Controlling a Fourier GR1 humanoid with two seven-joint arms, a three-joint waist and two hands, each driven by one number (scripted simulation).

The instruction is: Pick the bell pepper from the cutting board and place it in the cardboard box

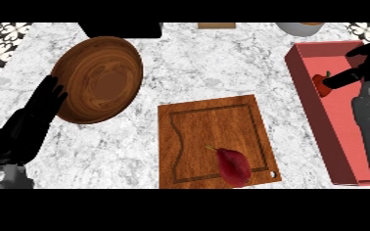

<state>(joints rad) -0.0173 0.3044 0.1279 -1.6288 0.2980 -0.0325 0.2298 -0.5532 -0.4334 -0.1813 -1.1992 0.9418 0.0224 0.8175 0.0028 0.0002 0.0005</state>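
At my right hand's [353, 76] tip, the pepper [320, 84] sits in the box [339, 147]; I cannot tell its grip. Left hand [33, 122] rests open.

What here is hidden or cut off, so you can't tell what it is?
Head view:
1. bell pepper: partly hidden by the right hand; whether it touches the box floor is unclear.
2. black object, wooden piece, grey bowl: cut off by the top edge.
3. wooden plate: rim partly covered by the left hand.

Head view, steeply down onto counter [217, 58]
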